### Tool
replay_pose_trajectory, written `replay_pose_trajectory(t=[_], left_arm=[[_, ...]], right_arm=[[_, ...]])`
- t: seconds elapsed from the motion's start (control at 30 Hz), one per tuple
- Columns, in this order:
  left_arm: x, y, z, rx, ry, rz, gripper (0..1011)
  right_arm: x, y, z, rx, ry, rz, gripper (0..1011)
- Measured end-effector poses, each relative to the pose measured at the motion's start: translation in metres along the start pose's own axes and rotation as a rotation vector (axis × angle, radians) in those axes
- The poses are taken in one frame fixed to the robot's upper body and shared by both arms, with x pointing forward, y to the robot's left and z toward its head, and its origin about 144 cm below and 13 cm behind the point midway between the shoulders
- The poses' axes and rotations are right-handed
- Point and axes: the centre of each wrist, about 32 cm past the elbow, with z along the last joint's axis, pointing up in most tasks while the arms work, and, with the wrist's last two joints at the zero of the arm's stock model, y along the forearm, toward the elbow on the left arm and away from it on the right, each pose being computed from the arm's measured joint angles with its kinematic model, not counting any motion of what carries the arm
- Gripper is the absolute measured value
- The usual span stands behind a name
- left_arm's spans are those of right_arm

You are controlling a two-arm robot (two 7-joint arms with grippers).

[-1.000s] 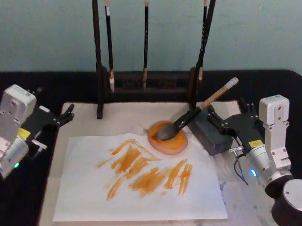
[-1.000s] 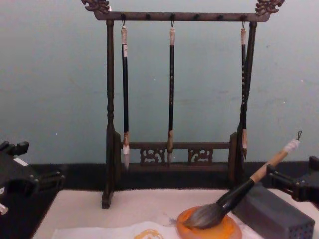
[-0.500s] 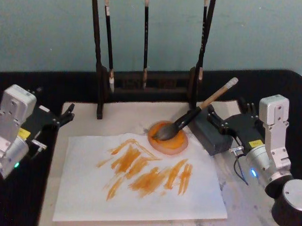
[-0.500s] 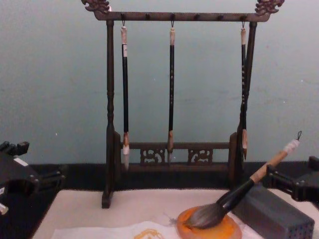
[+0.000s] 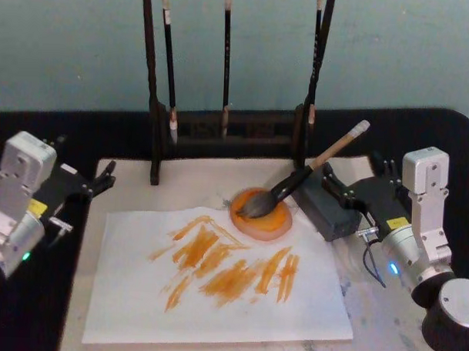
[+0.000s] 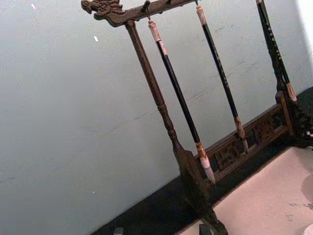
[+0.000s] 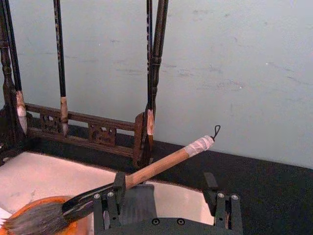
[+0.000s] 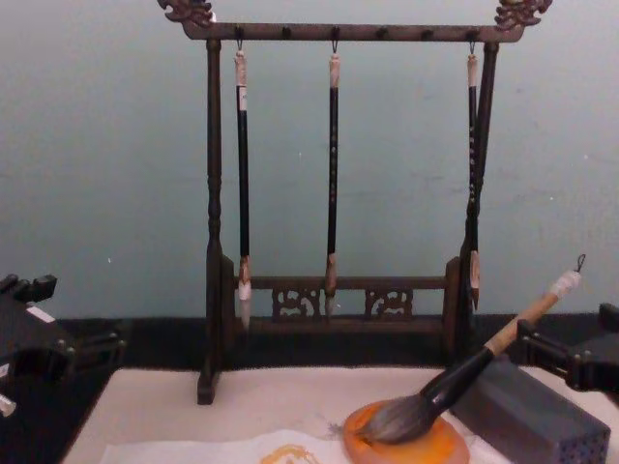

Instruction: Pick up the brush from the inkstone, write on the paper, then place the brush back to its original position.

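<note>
So the brush (image 5: 296, 180) sits tip-down in the inkstone (image 5: 262, 215) just right of frame center, handle leaning on the grey block (image 5: 330, 209). Right gripper (image 5: 351, 189) hangs at the right edge, spread wide, empty. Left gripper (image 5: 97, 180) sits at the left edge, open and empty

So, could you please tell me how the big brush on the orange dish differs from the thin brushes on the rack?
The brush is thick with a tan handle; the hanging brushes are thin and dark. It lies tilted, tip in the inkstone; they hang upright from the rack. Both kinds have pale-wrapped ends.
</note>
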Motion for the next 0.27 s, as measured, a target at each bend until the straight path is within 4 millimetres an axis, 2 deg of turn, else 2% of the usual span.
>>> replay_pose_trajectory(t=[0.27], left_arm=[[0.0000, 0.0000, 0.0000, 0.000, 0.000, 0.000, 1001]], right_arm=[[0.0000, 0.0000, 0.0000, 0.000, 0.000, 0.000, 1000]])
